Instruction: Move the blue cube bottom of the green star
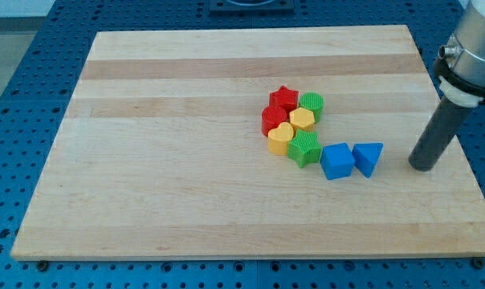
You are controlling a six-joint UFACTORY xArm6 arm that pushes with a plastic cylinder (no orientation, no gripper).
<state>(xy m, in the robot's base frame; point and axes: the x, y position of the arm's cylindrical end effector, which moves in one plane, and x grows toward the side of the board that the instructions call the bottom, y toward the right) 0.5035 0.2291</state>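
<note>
Item: blue cube point(337, 160), lying on the bench point(170, 185) just to the view's right of the green star point(305, 149), near touching it, with a blue triangular block point(368, 158) close on its other side. Step in hand, as judged: bringing my tip point(423, 166) above the cube and pushing it toward the view's bottom, then leftward under the star, avoiding the triangular block. Tool: a plain rod, nothing to open or close, gripping nothing; it is slanting down from the view's upper right, well apart from the blocks.
</note>
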